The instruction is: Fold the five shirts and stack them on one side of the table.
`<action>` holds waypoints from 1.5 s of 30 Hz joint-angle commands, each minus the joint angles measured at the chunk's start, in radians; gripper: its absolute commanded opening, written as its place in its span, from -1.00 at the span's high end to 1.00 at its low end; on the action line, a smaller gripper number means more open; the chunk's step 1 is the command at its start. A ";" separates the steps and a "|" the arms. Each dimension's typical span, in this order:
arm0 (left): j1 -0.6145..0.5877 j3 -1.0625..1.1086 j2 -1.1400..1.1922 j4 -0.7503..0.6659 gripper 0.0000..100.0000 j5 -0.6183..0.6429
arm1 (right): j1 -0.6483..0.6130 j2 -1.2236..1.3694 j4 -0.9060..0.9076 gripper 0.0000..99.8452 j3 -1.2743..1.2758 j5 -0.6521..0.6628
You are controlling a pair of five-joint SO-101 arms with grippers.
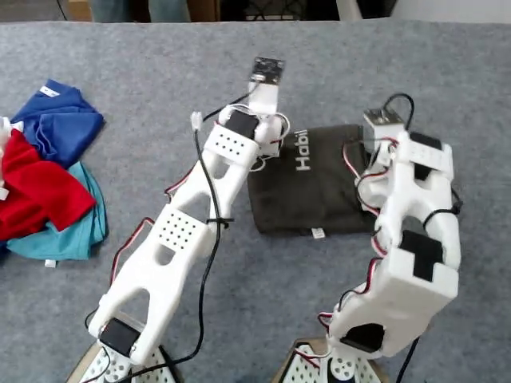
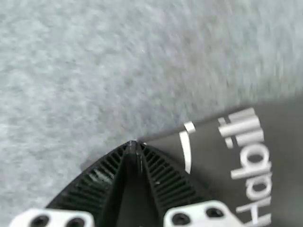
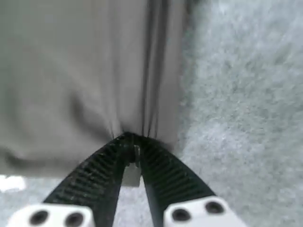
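Near the bench's [image 1: 160, 56] left edge, a blue shirt [image 1: 60, 120], a red shirt [image 1: 36, 187] and a teal shirt [image 1: 80, 231] are lying crumpled in a loose heap, the red one overlapping the other two. Toward the middle of the bench, the left gripper [image 2: 134, 145] is sitting closed at a corner of the dark shirt [image 1: 311, 191], apparently pinching it just beside a small white printed mark. The dark shirt is lying flat between the two arms as a rough rectangle, with white lettering [image 1: 302, 152] showing near its left side. On its right side, the right gripper [image 3: 132, 139] is clamping down on a bunch of the cloth, creases fanning out from the tips. The fabric is looking soft, light and limp, so it is likely going to sag and drag. Holding it at corners or along a folded edge, both sides together, is probably going to give the cleanest fold.
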 commanded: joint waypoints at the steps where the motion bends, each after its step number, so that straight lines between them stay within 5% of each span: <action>1: -0.061 -0.062 0.009 -0.048 0.94 0.095 | 0.063 0.071 -0.044 0.97 -0.012 -0.009; 17: -0.143 -0.125 -0.189 0.087 0.94 0.087 | 0.014 -0.085 0.427 0.97 -0.467 -0.009; 23: -0.240 -0.124 -0.348 0.227 0.94 -0.137 | -0.026 -0.188 0.592 0.97 -0.481 -0.011; 27: -0.321 -0.124 -0.442 0.284 0.94 -0.304 | -0.032 -0.260 0.566 0.97 -0.363 -0.031; 33: -0.475 -0.096 -0.485 0.457 0.94 -0.416 | -0.063 -0.283 0.491 0.93 -0.171 -0.387; 45: -0.661 0.081 -0.482 0.456 0.94 -0.419 | -0.123 -0.272 0.123 0.13 0.001 -0.712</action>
